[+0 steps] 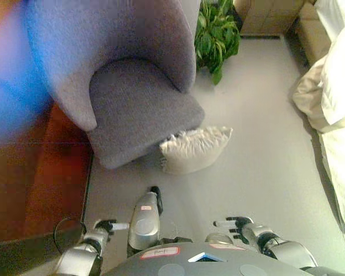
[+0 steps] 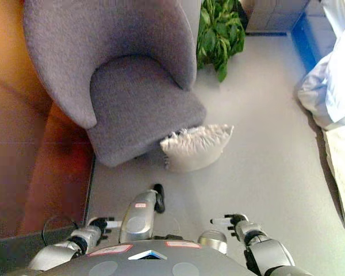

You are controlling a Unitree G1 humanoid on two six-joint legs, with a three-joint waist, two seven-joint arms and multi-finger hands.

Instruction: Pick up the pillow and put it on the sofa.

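Observation:
A cream pillow with a fringed edge lies on the grey floor, leaning against the front right of the grey armchair, whose seat is bare. It shows in the right eye view too. My left hand is low at the bottom left, fingers relaxed and holding nothing. My right hand is at the bottom right, fingers spread and empty. Both hands are well short of the pillow.
A green potted plant stands behind the chair on the right. A bed with white bedding runs along the right edge. A red-brown wooden panel stands left of the chair. Wooden furniture stands at the back.

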